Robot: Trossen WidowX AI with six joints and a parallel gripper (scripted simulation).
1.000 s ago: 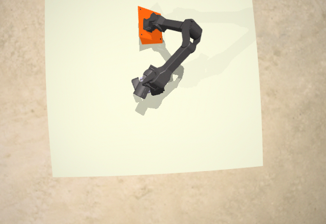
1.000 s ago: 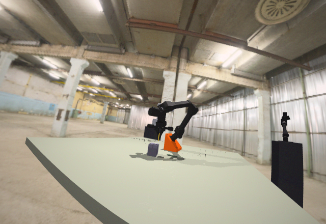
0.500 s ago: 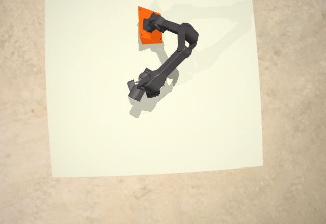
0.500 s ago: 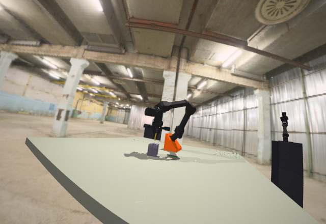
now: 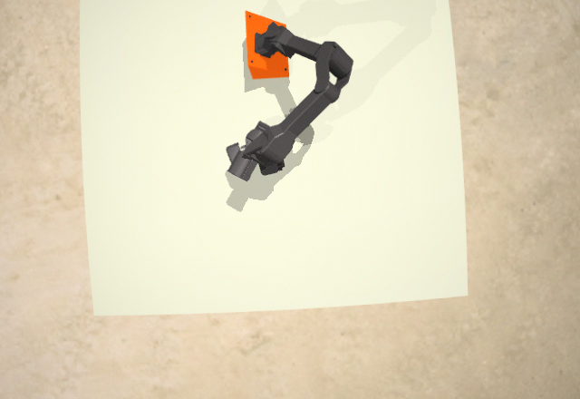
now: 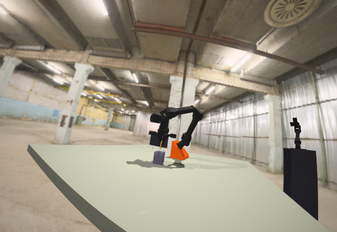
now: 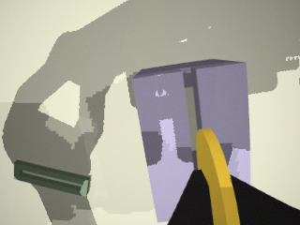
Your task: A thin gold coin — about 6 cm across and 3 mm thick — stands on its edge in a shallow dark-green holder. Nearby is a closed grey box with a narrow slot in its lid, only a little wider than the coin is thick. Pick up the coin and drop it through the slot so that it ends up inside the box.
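Top view: high overhead, looking straight down, far out; most of the pale green counter (image 5: pixel 140 245) and dark six-joint arm (image 5: pixel 309 104) in frame. Exterior view: low, off one counter corner, distant, facing the arm's orange wedge base (image 6: pixel 178 150). Wrist view: close, aimed down past the gripper. Exterior and wrist views share the lavender-grey slotted box (image 7: pixel 187 119).

Bright, even overhead light; the arm (image 5: pixel 304 104) throws soft, blocky-edged shadows across the table (image 5: pixel 140 221), wide-angle edges bowed
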